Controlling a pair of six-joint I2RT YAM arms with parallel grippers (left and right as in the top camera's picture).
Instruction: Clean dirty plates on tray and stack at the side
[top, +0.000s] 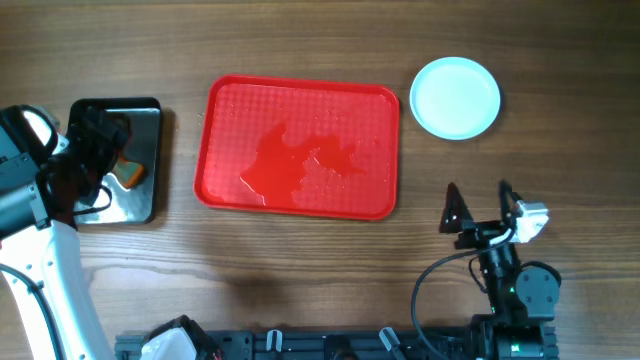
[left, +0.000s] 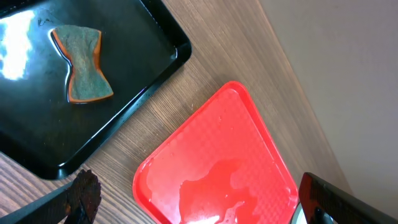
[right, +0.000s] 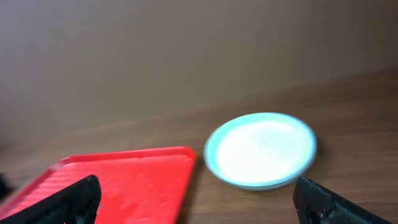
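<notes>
Plates (top: 456, 97) stacked beside the wet red tray (top: 230, 110), left gripper (left: 198, 202) and right gripper (top: 478, 207) both spread wide, empty (sponge (left: 82, 63) on black tray (left: 137, 56))

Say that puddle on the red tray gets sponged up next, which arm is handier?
Left, probably. The left claw, open, is over the black tray where the sponge lies, beside the red tray. The right claw, also open, sits at the far side, near the plates.
</notes>
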